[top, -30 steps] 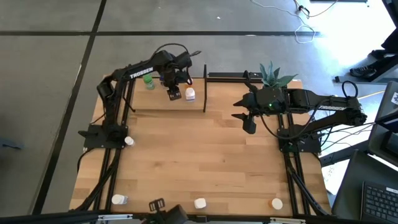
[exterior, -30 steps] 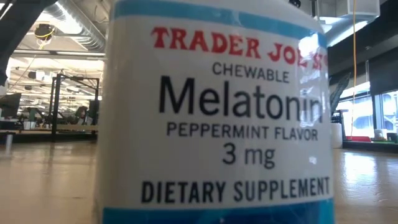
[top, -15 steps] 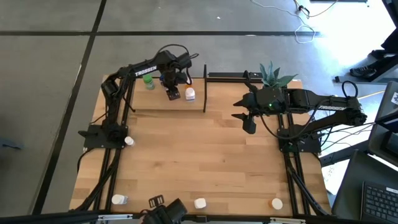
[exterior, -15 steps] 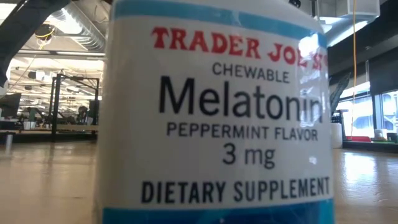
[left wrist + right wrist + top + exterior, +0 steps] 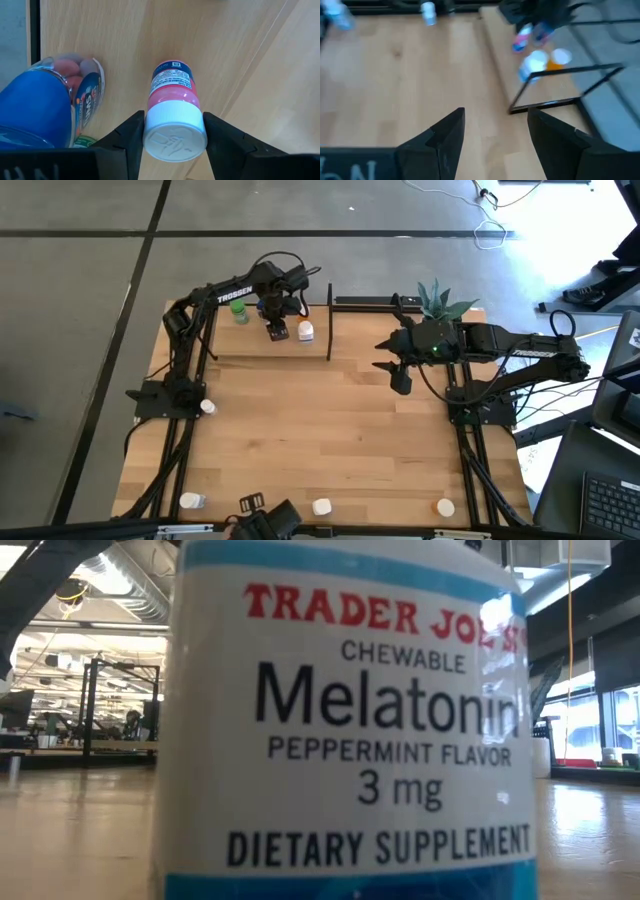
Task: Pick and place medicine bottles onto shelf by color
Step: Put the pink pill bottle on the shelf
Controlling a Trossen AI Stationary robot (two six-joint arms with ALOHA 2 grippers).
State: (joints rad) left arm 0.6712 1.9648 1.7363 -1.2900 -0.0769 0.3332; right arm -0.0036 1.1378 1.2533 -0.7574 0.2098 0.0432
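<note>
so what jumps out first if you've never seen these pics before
In the low view a white melatonin bottle stands so close that it fills the picture. On the shelf at the table's far left, the left gripper has its fingers either side of a pink bottle with a white cap, beside a blue-capped bottle. The right gripper hangs open over bare tabletop by the potted plant.

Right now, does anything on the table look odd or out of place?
Yes. A melatonin bottle stands right against the low camera and fills most of its view. Otherwise the left gripper grips a pink bottle with a white cap over the shelf.
</note>
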